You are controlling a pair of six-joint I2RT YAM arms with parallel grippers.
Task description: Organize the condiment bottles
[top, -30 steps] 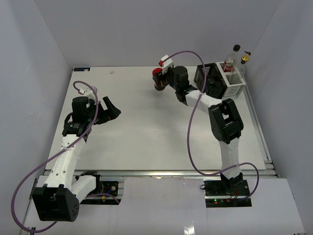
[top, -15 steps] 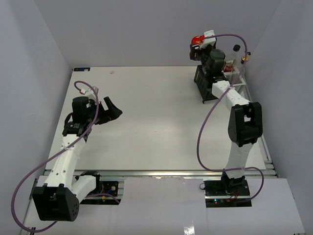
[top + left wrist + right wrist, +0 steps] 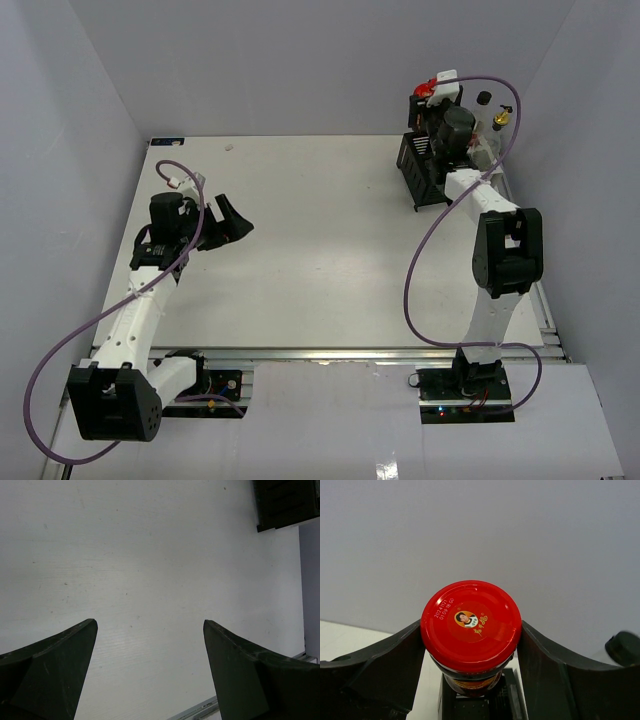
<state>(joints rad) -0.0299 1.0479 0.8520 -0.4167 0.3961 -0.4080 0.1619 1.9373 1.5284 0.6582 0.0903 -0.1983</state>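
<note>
Where the top view looks down on the table [image 3: 320, 280], a wide stretch of bare white surface lies between the two arms. Grey walls close it at the left, far and right edges. The left gripper [image 3: 232, 222] hangs over the left half, its jaws apart with nothing between them. The wire rack [image 3: 418, 168] stands in the far right corner, near the right wall. The right gripper [image 3: 433, 100] is raised above the black half of the rack and is clamped on the jar with red lid [image 3: 427, 87]. Just to the right, a gold-topped bottle [image 3: 500, 120] and a black-capped bottle [image 3: 484, 98] show close to the wall. The arm covers the white half of the rack, so it cannot be told which compartment they stand in.

From the left wrist, both fingers [image 3: 50, 670] stand wide apart over bare table. A corner of the black rack is at the top right, well apart from them. A metal rail [image 3: 200, 711] marks the table edge at the bottom.

From the right wrist, the two fingers [image 3: 385, 665] press on both sides of the red lid, and the jar is upright. The black part of the rack shows directly under the jar. Whether the jar touches it cannot be told.
</note>
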